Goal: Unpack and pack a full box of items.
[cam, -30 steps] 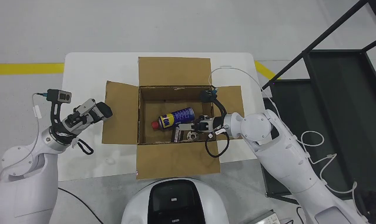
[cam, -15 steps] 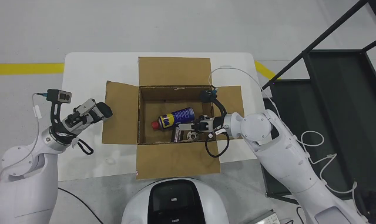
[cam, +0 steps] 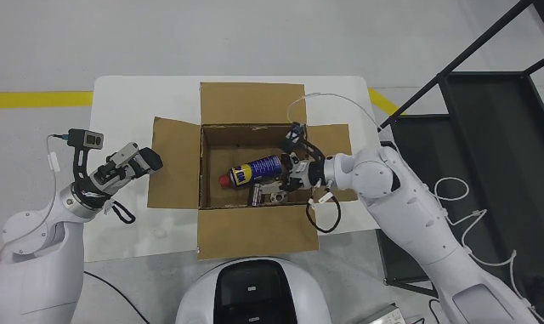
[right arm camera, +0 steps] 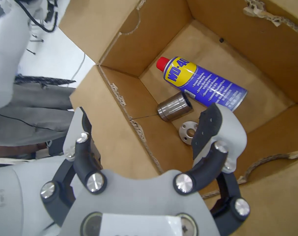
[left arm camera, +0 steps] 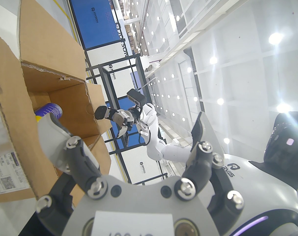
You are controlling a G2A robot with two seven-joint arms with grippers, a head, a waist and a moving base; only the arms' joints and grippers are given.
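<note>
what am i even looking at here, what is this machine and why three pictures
It is a two-armed robot at a white table. One picture looks down from above its arms; the other two come from a camera on each wrist, showing that arm's hand close up. On the table stands an open cardboard box holding a blue spray can, a metal cylinder and a small metal ring. The right hand hangs open over the box, above those items. The left hand hovers open beside the box. Neither holds anything.
</note>
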